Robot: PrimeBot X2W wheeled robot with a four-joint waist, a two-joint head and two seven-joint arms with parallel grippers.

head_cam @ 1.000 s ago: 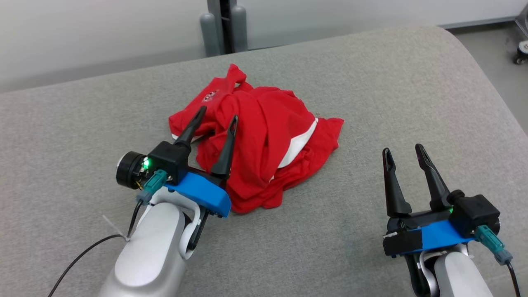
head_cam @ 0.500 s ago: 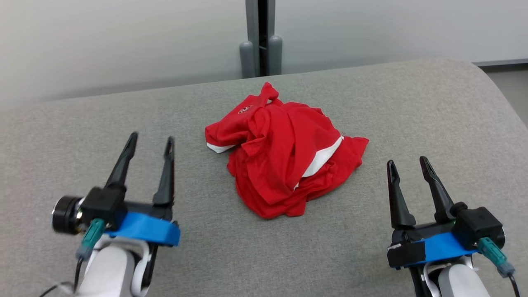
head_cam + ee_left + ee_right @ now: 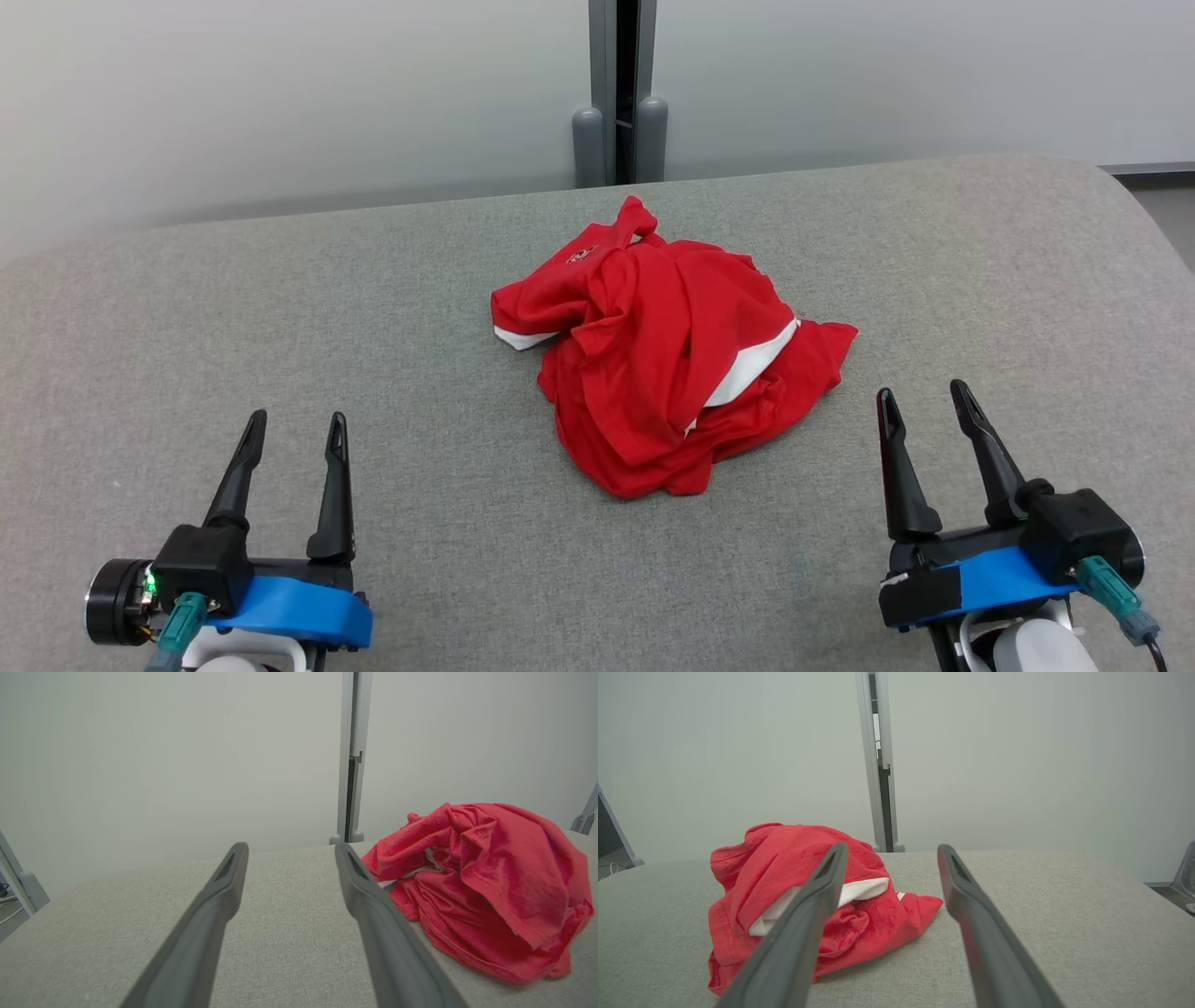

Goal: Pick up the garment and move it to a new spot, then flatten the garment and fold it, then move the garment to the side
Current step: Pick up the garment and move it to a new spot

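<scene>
A table (image 3: 280, 308) covered in grey fabric stands before a pale wall with a grey post (image 3: 621, 93). The red garment (image 3: 672, 355) lies crumpled in a heap near the table's middle, and neither arm touches it. The left gripper (image 3: 298, 417) and the right gripper (image 3: 920, 389) sit low at either side, well apart from it, jaws wide and empty. The first pick-up seems due. It would go best by pinching a raised fold near the top of the heap, not a flat hem. A small white mark (image 3: 581, 254) on the cloth is too small to read.
</scene>
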